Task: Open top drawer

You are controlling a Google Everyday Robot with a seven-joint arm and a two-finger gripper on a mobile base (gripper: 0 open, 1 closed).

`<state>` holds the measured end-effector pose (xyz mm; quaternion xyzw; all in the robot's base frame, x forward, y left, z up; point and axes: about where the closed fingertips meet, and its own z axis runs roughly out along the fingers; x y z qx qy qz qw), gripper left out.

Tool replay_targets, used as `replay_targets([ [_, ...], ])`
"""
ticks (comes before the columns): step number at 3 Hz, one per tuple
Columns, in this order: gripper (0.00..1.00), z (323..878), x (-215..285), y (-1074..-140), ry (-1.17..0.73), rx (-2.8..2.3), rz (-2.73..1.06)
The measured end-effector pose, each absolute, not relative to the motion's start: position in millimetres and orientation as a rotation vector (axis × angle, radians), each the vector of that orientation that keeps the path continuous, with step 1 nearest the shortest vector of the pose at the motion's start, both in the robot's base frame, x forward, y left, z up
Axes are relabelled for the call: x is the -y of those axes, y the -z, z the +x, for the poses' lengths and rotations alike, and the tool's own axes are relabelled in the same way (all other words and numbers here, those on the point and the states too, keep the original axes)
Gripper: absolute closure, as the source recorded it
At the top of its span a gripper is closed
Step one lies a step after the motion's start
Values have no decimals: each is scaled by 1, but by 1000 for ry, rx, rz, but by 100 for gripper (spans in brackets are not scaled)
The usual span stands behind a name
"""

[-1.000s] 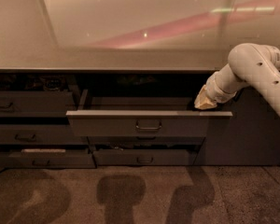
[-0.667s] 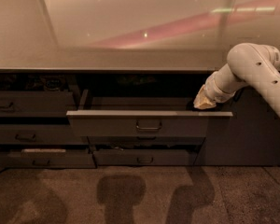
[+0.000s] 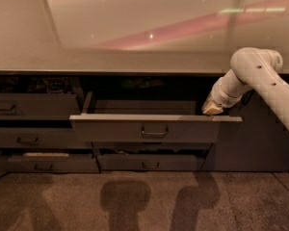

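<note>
Dark grey top drawer [image 3: 111,128] stands pulled out at frame centre, proud of the neighbouring drawer fronts [image 3: 33,138]. Claw [image 3: 213,109] sits at its upper right edge, probably to draw it outward there instead of by the loop handle [image 3: 154,131]. Claw state: cannot tell. No legible writing.

The top drawer [image 3: 111,128] is sitting pulled partway out, dark grey front upright, loop handle [image 3: 154,131] centred; my pincer [image 3: 212,109] is hovering just behind its right end.

Likely an office or kitchen: long countertop [image 3: 135,61] over drawer banks [image 3: 33,138].
</note>
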<state>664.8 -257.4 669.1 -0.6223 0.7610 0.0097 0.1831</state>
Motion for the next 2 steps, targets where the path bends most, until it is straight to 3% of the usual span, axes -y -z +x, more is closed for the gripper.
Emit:
replay_targets([
  [2, 58, 654, 252, -674, 15, -2131, -1766],
])
